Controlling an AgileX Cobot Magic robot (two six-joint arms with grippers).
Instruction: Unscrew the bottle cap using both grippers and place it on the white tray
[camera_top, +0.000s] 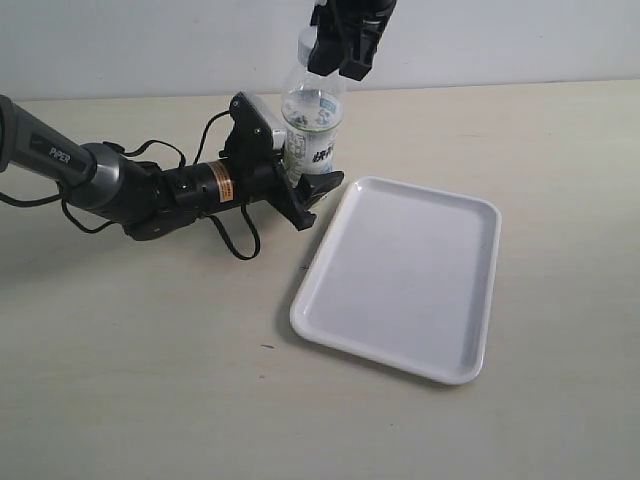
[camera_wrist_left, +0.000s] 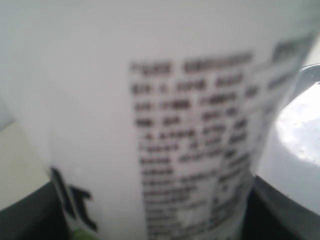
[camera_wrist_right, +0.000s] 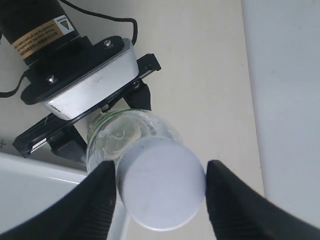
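Clamping the bottle (camera_top: 315, 125) at its label, the left gripper (camera_top: 292, 160) holds it upright on the table (camera_top: 150, 380), just beside a corner of the white tray (camera_top: 400, 300). The bottle cap (camera_wrist_right: 161, 187) sits on the neck with the right gripper (camera_wrist_right: 160, 200) flanking it. Squeezing or loose, can't tell tbh. Bottle's contents unclear, label print a blur.

Left arm (camera_top: 100, 175) lies low, stretched sideways, its gripper (camera_top: 308, 170) clamped across the bottle (camera_top: 318, 120); right gripper (camera_wrist_right: 161, 197) hangs down at a slant from above, jaws parted, contact unclear.
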